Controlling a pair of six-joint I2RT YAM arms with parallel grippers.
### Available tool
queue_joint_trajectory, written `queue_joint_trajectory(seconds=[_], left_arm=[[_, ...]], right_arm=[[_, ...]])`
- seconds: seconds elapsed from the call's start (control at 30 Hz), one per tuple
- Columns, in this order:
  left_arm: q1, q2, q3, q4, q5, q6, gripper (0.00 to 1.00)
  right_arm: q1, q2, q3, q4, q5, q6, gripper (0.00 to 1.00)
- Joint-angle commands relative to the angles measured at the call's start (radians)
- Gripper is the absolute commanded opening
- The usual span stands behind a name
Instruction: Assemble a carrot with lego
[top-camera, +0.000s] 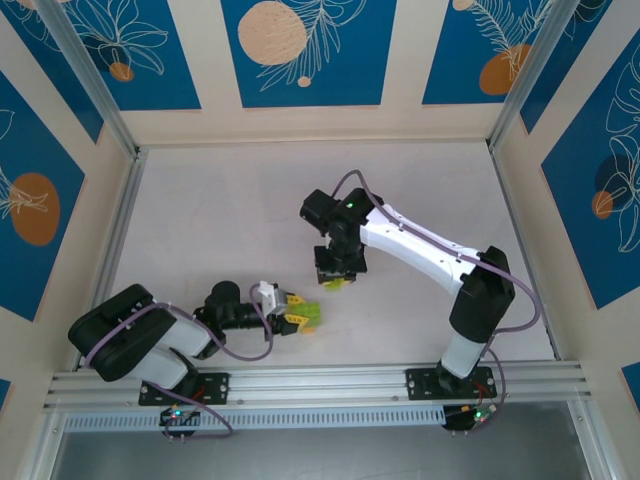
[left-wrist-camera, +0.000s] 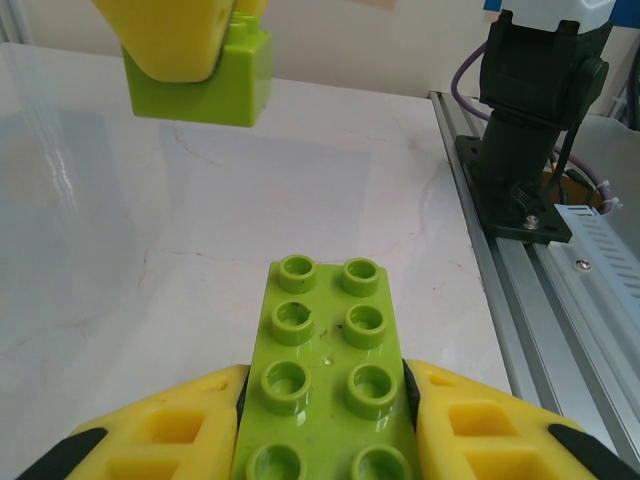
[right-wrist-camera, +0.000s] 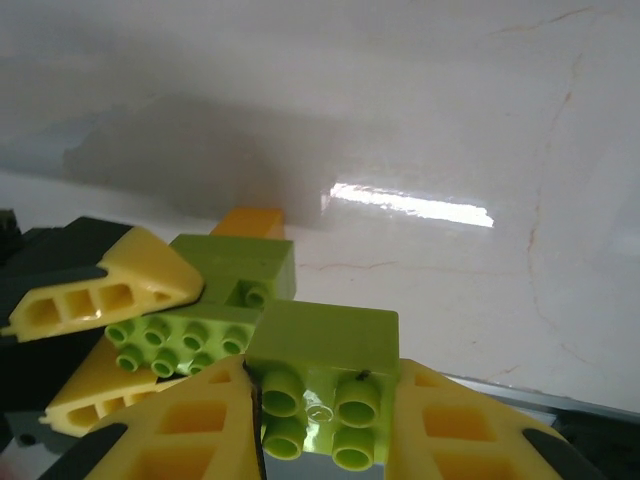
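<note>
The table is a white, glossy slab with faint brownish veins. It catches a bright streak of light in the upper right of the right wrist view. Cream walls with blue panels, printed with pale leaves and orange discs, close it in on three sides. A ribbed metal rail runs along the bottom edge of the overhead view.

Low in the centre of that view, the left gripper is clenched on the unfinished carrot. Its long lime-green brick lies studs-up between the yellow fingers, and an orange brick shows at the far end.

Just up and to the right, the right gripper is clamped on a small lime-green brick. The brick is off the table, close beside the carrot but apart from it.
</note>
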Motion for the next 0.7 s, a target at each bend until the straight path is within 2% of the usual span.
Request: queue_joint_trajectory(seconds=[0.0, 0.67], left_arm=[[-0.015, 0.01, 0.014, -0.04, 0.016, 0.028, 0.29], [-0.02, 0.0, 0.02, -0.058, 0.005, 0.028, 0.29]], right_arm=[[0.036, 0.022, 0.037, -0.05, -0.053, 0.021, 0.23], [0.105, 0.039, -0.041, 0.033, -0.075, 0.095, 0.22]])
